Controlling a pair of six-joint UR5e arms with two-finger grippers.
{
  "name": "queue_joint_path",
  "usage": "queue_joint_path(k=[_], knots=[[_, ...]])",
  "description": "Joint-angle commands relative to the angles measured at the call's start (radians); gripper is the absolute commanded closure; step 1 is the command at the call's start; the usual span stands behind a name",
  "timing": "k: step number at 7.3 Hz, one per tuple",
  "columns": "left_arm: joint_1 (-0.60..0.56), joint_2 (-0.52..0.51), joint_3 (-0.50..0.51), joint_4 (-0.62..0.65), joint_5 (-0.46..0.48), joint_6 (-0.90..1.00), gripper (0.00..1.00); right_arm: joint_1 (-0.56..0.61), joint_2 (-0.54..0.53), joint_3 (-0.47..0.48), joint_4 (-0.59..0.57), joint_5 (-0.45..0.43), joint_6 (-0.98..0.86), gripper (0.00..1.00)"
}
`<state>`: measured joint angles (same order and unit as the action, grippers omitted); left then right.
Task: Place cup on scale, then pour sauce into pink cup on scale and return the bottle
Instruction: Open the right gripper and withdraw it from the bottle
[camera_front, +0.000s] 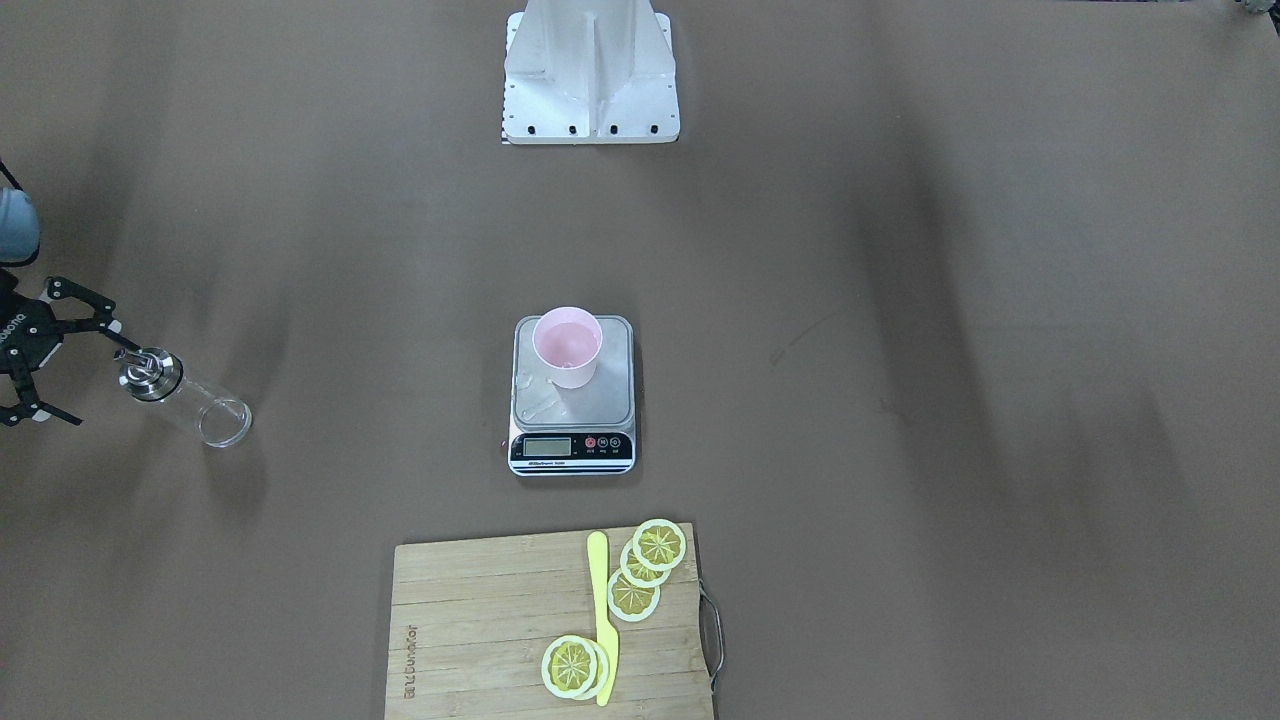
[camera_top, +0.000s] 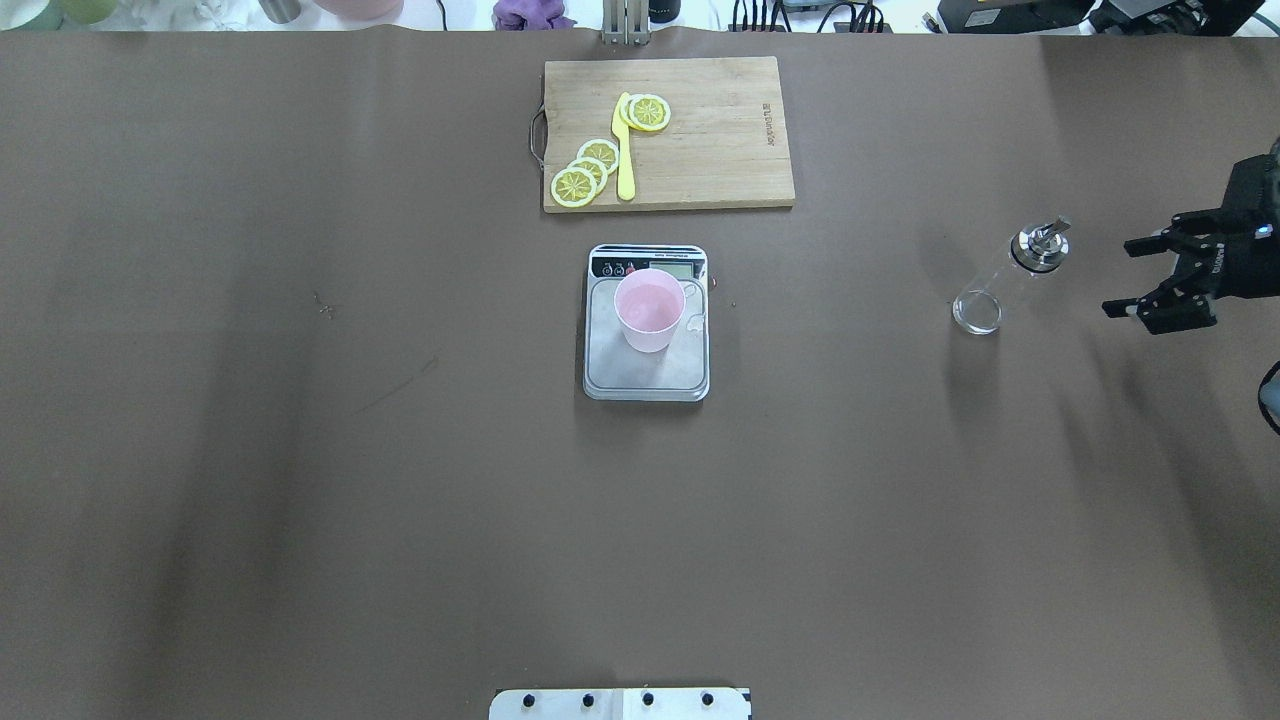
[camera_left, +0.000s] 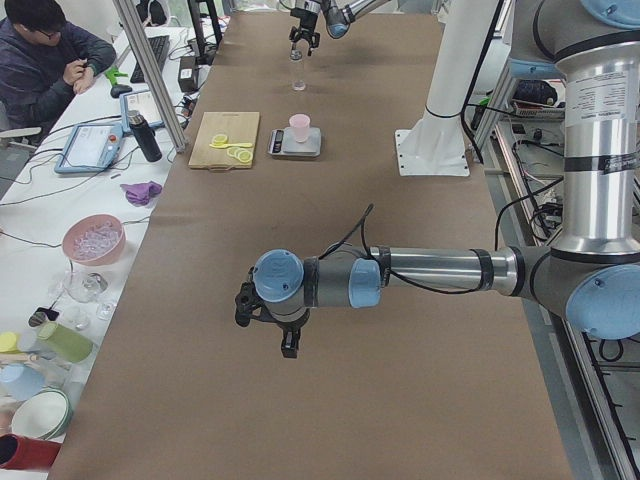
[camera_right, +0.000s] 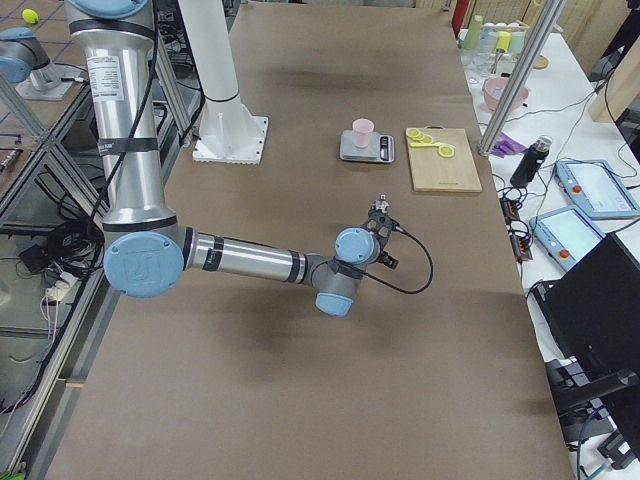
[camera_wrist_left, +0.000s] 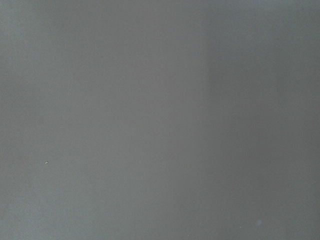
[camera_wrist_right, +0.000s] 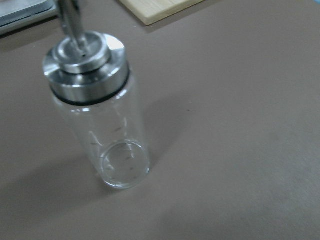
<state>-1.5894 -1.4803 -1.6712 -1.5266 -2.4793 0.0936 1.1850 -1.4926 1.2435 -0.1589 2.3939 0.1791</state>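
Look for the clear glass pourer bottle (camera_top: 1008, 285) near the table's right edge, standing upright, well apart from the kitchen scale (camera_top: 646, 375) in the middle of the table. Step one done, by the look of it: pale pink cup (camera_top: 649, 310) sitting upright on the scale's steel top.

Just beside the bottle, not touching it, the right gripper (camera_top: 1122, 278) with jaws spread wide and nothing in them. The left gripper (camera_left: 268, 330) is open and empty too (hanging over bare table).

Probably hard, smooth and slippery, that glass, and easy to break if knocked over. Looks empty or nearly so, thus likely light. Tall and thin too, so easy to tip.

Best to take hold around the round glass body, below the shiny metal cap (camera_wrist_right: 85, 60), squeezing gently. Keep off the thin spout.
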Motion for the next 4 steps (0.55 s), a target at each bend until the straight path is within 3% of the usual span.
queue_joint_path(k=[1, 4], knots=[[-0.001, 0.000, -0.001, 0.000, 0.000, 0.002, 0.02, 0.082, -0.012, -0.010, -0.061, -0.001, 0.274, 0.00], [-0.001, 0.000, 0.004, 0.002, 0.002, 0.000, 0.02, 0.163, 0.041, 0.001, -0.452, -0.025, 0.408, 0.01]])
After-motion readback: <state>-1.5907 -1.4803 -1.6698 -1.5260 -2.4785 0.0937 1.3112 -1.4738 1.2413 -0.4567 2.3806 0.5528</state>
